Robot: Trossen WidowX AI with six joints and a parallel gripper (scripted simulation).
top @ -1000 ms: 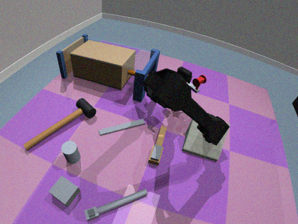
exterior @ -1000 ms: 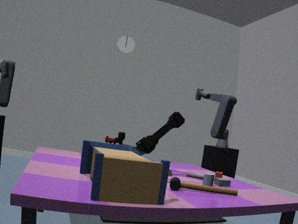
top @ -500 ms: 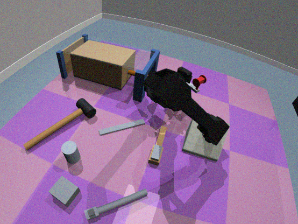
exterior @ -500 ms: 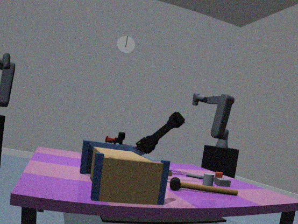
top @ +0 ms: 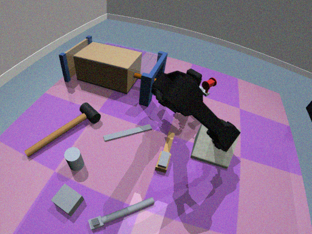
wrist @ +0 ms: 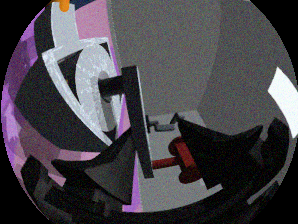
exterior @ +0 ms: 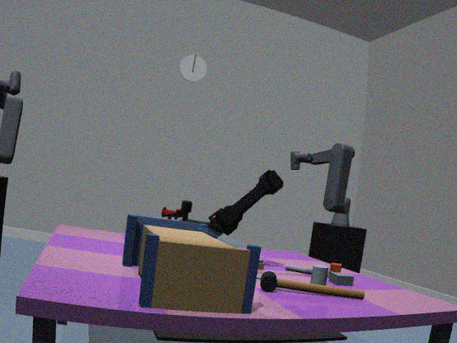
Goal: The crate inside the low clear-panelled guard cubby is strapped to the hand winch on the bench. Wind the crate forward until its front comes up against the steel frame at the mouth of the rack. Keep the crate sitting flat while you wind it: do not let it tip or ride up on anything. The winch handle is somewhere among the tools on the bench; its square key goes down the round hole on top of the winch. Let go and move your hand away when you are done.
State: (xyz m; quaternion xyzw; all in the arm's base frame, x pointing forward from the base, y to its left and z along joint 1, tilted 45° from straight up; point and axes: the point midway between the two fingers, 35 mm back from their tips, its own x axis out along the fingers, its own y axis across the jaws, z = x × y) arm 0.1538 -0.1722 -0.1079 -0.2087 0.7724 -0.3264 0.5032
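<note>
Crate [top: 108,66]: matt wood-brown faces. Frame posts [top: 149,81]: flat blue paint. Mallet [top: 60,127]: wooden handle, matt black head. Bench top [top: 262,135]: glossy, showing reflections.

- Crate [exterior: 198,274] sits flat between blue frame posts [exterior: 148,270] on the bench [exterior: 82,264].
- Black arm [exterior: 247,202] angles down behind the crate.
- Mallet [exterior: 309,285] lies beside the crate.

A tan crate [top: 108,66] sits in blue posts [top: 148,84] on a pink-and-purple checked bench [top: 262,135].
</note>
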